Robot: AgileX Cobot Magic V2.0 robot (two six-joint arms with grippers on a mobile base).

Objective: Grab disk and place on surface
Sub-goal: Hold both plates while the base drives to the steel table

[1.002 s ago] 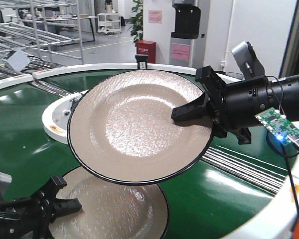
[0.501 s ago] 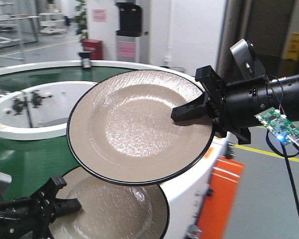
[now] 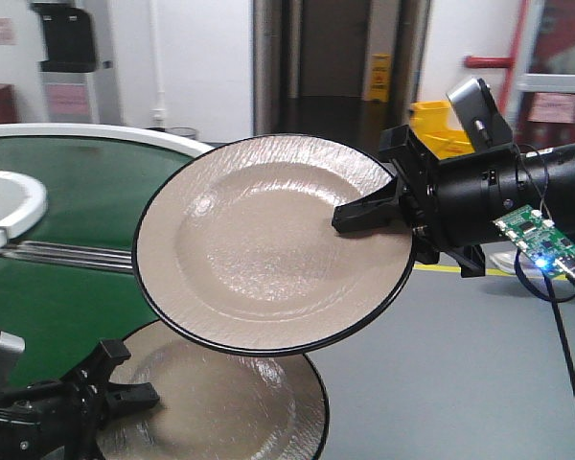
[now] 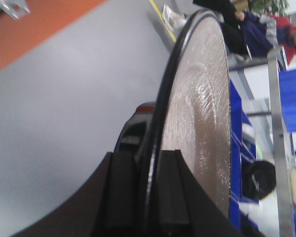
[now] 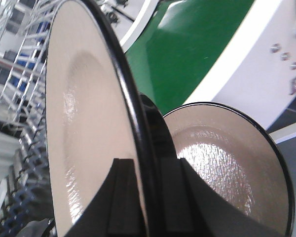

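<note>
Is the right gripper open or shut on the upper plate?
Shut: the right gripper has one finger on each face of the upper plate.

Upper disk [image 3: 268, 244] overlaps lower disk [image 3: 230, 412] from above; conveyor [image 3: 67, 201] left, seemingly behind both.

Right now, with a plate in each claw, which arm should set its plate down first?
Left, probably: the left claw grips the lower plate, hanging beneath the right claw and its upper plate, so it can descend unobstructed. No tabletop in view.
</note>
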